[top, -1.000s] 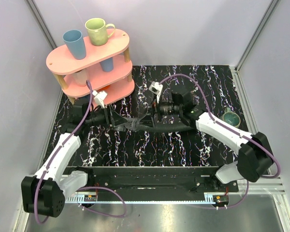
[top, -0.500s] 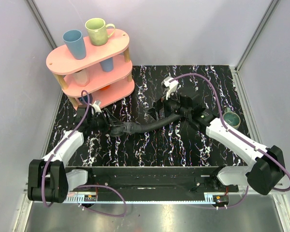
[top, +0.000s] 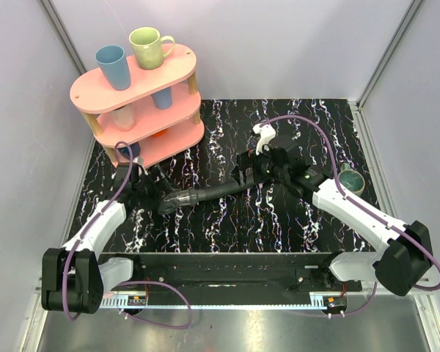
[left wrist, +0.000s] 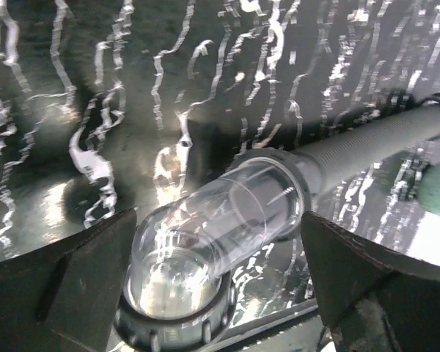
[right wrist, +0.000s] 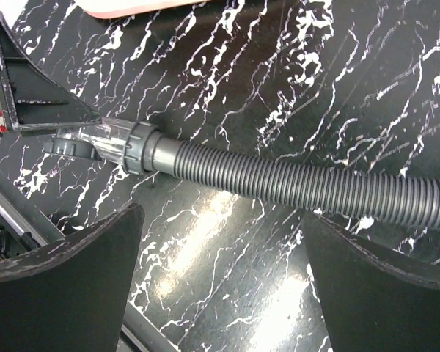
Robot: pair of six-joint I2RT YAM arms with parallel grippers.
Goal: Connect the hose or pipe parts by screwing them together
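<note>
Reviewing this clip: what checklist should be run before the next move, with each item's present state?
1. Left end effector open, jaws on either side of the clear fitting: ok.
2. Right end effector open above the ribbed hose, not gripping it: ok.
3. Fitting meets the hose collar: ok.
4. Threads fully tightened: cannot tell.
5. Hose resting on the table: ok.

top: high, looking down | wrists: close, facing table (top: 264, 220) | shared: hose (right wrist: 315, 183)
</note>
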